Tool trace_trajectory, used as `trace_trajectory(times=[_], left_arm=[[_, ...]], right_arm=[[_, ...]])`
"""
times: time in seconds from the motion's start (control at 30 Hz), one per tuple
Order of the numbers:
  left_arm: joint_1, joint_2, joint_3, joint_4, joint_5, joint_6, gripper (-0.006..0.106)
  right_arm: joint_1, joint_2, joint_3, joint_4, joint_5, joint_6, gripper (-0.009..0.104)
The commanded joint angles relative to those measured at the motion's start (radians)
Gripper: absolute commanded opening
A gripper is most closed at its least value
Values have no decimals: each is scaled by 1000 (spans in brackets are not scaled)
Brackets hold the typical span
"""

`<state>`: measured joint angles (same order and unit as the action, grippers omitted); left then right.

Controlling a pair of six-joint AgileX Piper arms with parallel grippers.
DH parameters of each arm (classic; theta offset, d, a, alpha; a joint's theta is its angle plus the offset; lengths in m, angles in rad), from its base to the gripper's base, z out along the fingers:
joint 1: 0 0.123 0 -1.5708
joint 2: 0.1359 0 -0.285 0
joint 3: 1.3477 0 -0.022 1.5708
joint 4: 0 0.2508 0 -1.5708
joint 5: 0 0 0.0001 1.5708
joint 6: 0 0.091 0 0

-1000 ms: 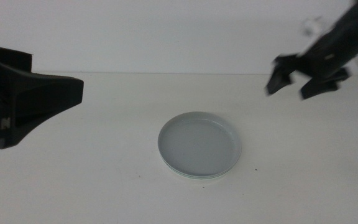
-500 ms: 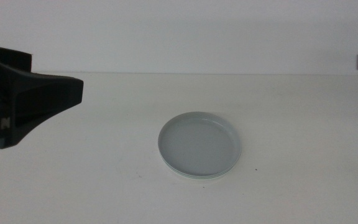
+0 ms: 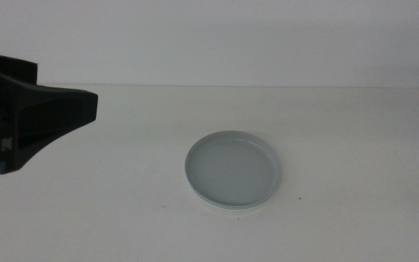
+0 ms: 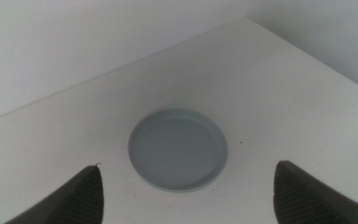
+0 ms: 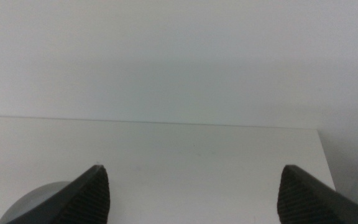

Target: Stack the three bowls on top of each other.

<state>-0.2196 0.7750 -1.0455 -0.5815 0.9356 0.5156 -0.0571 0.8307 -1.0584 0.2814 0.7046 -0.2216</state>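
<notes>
The bowls (image 3: 233,169) sit as one low stack at the table's middle, a little right of centre. The top dish is pale grey-green. Thin rims of dishes beneath it show at the front edge, and I cannot tell their colours apart. The stack also shows in the left wrist view (image 4: 178,148), and its edge shows in the right wrist view (image 5: 42,202). My left gripper (image 3: 86,109) hangs at the left, raised, well apart from the stack, open and empty (image 4: 188,167). My right gripper (image 5: 194,168) is open and empty, out of the middle view.
The white table (image 3: 340,131) ends at a far edge against a pale wall, and its right edge shows near the picture's right side. Nothing else stands on it.
The right arm, above the table's far right one second ago, has drawn back out of the middle view to the right. The left arm and the stack have not moved.
</notes>
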Motion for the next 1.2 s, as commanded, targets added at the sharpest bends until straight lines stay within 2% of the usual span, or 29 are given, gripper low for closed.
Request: trace_trajectory(times=[0.0,0.17,0.3,0.37,0.47,0.57,0.63,0.7,1.17], left_arm=[[2,-2,5,-10,-13,-7,94],[2,-2,5,-10,-13,-7,94],[4,-51,45,60,-62,-12,94],[21,-93,89,137,-194,-97,94],[52,-171,172,234,-359,-335,94],[79,-219,210,406,-385,-546,94],[83,-233,219,550,-374,-662,94],[83,-243,219,603,-378,-701,94],[83,-253,219,608,-450,-701,94]], right_arm=[[-4,2,9,-12,-17,-7,93],[-4,2,9,-12,-17,4,93],[-4,2,9,-12,-17,4,93],[-4,2,9,-12,-17,4,93],[-4,2,9,-12,-17,4,93],[-4,2,9,-12,-17,4,93],[-4,2,9,-12,-17,4,93],[-4,2,9,-12,-17,4,93],[-4,2,9,-12,-19,3,93]])
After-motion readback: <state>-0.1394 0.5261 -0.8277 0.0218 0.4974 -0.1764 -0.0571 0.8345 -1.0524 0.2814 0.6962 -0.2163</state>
